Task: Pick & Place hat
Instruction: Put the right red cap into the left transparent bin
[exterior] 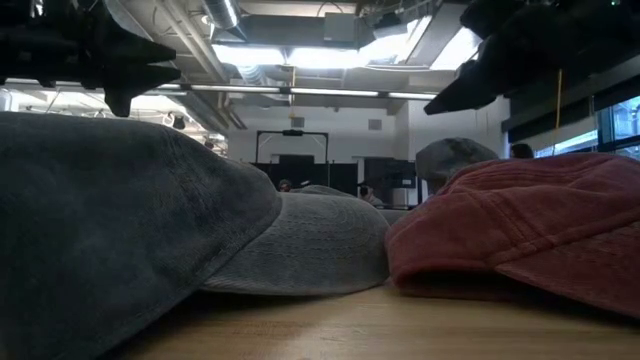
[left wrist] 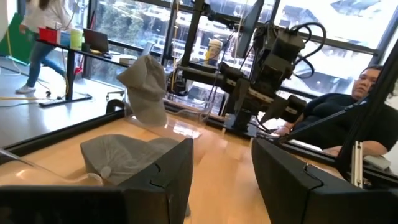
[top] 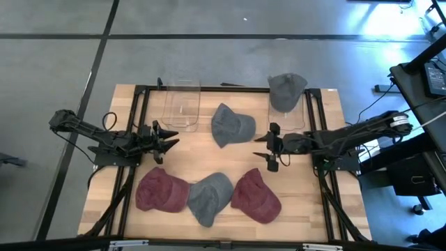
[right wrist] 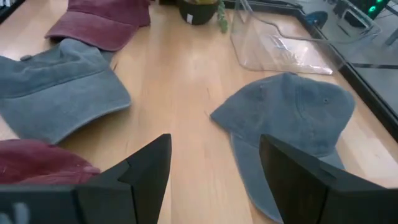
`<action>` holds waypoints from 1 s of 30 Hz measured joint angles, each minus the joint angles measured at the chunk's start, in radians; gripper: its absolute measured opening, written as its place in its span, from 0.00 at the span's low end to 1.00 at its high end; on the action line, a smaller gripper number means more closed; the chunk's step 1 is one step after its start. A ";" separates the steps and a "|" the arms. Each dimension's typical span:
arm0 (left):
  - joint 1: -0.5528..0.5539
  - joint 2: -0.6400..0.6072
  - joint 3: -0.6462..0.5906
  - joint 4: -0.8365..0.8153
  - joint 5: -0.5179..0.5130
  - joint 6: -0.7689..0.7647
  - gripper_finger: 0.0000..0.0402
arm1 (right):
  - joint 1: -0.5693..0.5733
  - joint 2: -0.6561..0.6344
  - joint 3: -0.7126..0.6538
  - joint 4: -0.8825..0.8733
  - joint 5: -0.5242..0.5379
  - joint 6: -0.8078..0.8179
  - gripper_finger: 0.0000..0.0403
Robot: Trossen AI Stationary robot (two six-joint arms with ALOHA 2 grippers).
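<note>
Grey hat (top: pixel 231 125) lies mid-table between both grippers' spread, empty jaws, touching neither.

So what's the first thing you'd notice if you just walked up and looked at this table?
Hats everywhere: a red hat, a grey hat and another red hat lie in a row along the near edge, and a grey cap sits mid-table. One more grey hat perches on a clear stand at the back. The left gripper and right gripper hover open, holding nothing.
</note>
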 joint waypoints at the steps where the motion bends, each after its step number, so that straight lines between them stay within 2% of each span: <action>1: 0.000 0.000 0.000 0.002 0.000 0.000 0.40 | 0.000 0.008 0.000 0.007 0.001 -0.001 0.60; 7: 0.000 0.008 0.000 -0.009 0.007 -0.015 0.40 | 0.000 0.037 0.000 0.007 0.002 0.011 0.60; 13: 0.000 0.010 0.000 -0.039 0.033 0.005 0.46 | 0.000 0.039 0.000 0.006 -0.002 0.024 0.60; 17: 0.000 0.009 0.000 -0.039 0.029 0.008 0.49 | -0.001 0.039 0.000 0.006 -0.063 0.051 0.60; 20: 0.000 0.010 0.000 -0.039 0.029 0.008 0.50 | -0.001 0.039 0.005 -0.007 -0.159 0.073 0.60; 22: 0.000 0.009 0.000 -0.039 0.029 0.008 0.50 | -0.001 0.039 0.039 -0.073 -0.241 0.090 0.60; 25: 0.000 0.010 0.000 -0.039 0.029 0.008 0.49 | -0.001 0.057 0.152 -0.274 -0.280 0.156 0.60; 28: 0.000 0.009 0.000 -0.039 0.029 0.008 0.49 | -0.002 0.124 0.264 -0.447 -0.304 0.192 0.60; 30: 0.000 0.009 0.000 -0.039 0.029 0.008 0.49 | -0.002 0.184 0.323 -0.480 -0.374 0.197 0.60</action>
